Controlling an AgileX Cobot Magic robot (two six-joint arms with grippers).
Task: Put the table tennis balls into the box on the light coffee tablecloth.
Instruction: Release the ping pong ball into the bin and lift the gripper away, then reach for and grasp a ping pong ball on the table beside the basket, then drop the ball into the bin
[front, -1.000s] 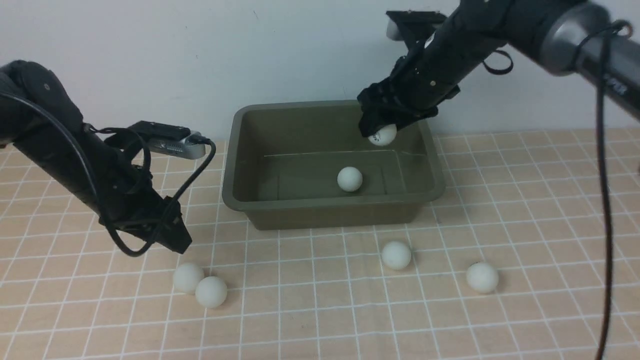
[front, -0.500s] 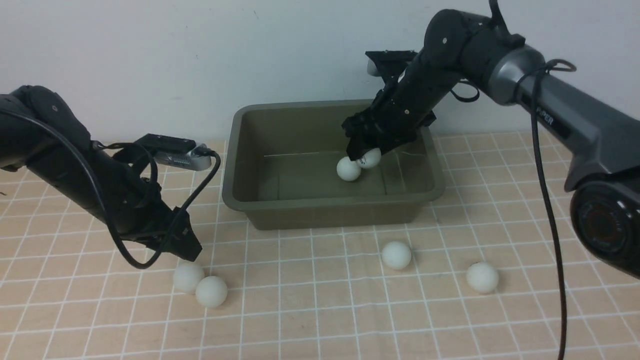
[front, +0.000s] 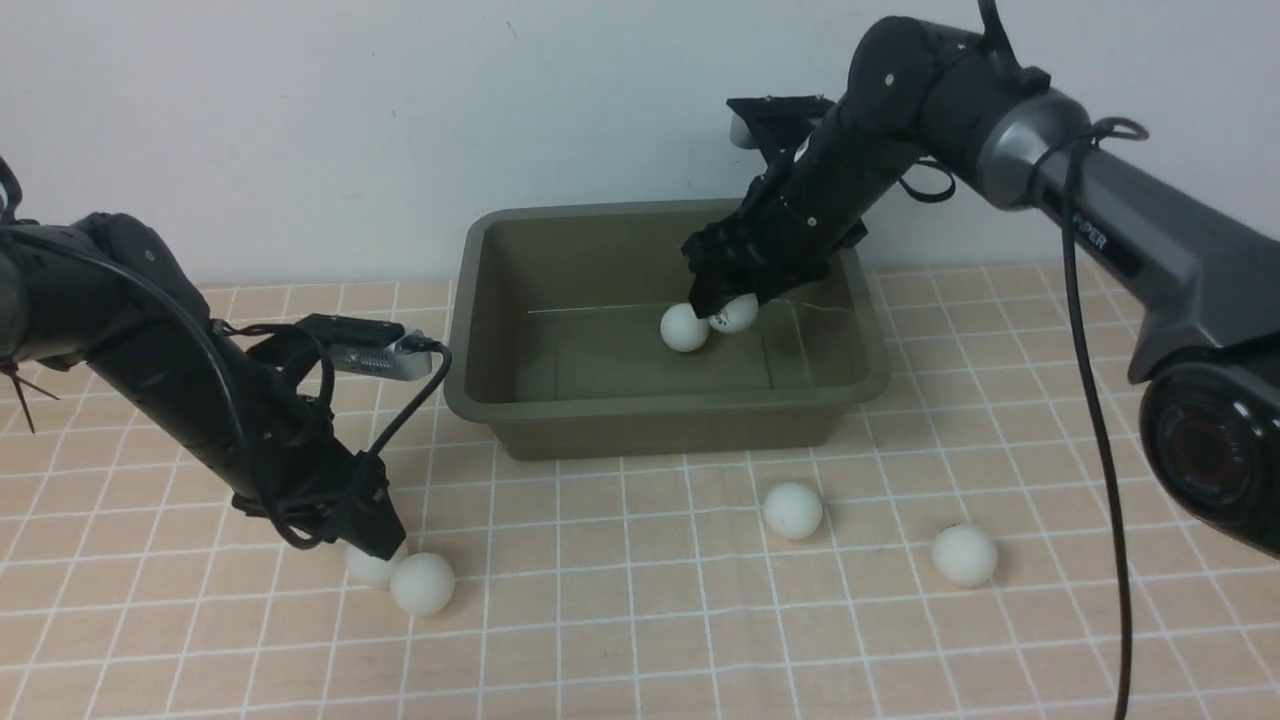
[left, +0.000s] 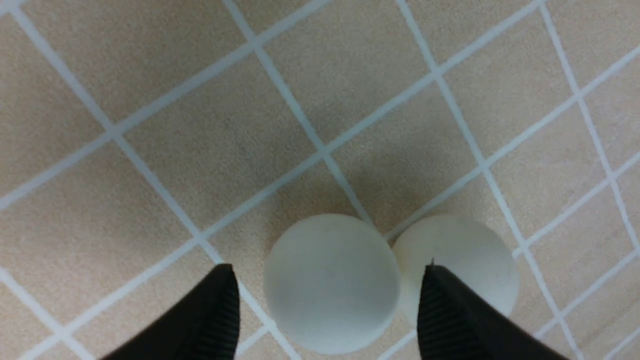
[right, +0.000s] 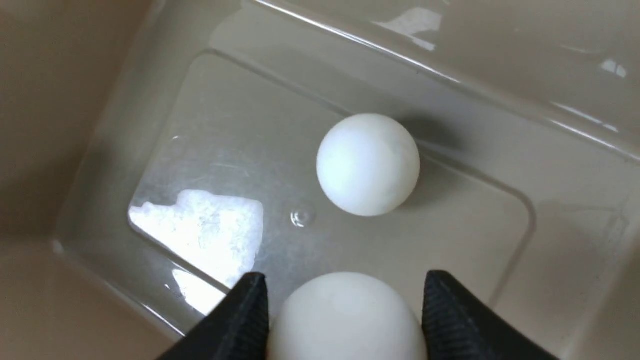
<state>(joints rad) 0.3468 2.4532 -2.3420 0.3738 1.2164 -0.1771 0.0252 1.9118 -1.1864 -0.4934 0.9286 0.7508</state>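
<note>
From the front, the box (front: 650, 408) sits open side up on the tablecloth (front: 640, 640), its long axis running left to right across the robot. The right gripper (front: 722, 300) reaches down into it at a slant and looks clamped on the held ball (front: 737, 312) (its dark logo faces the camera). That ball hangs low, close beside the loose ball (front: 684, 327) on the box floor. Holding it so low probably keeps it from bouncing out once let go. The left gripper (front: 375, 540) is down at the cloth over the left ball (front: 368, 570), which touches the neighbour ball (front: 422, 583). The middle ball (front: 793, 510) and the right ball (front: 965, 555) lie apart on the cloth in front of the box.

From the left wrist, the fingers (left: 215, 315) stand spread either side of the left ball (left: 331, 282) with a gap on each side, so nothing is gripped yet. One tip overlaps the neighbour ball (left: 460, 255) and may nudge it on closing.

From the right wrist, the held ball (right: 347, 320) fills the space between the fingertips. The loose ball (right: 368, 164) rests a little apart on the glossy floor. Being round, the balls have no long axis or heading.
</note>
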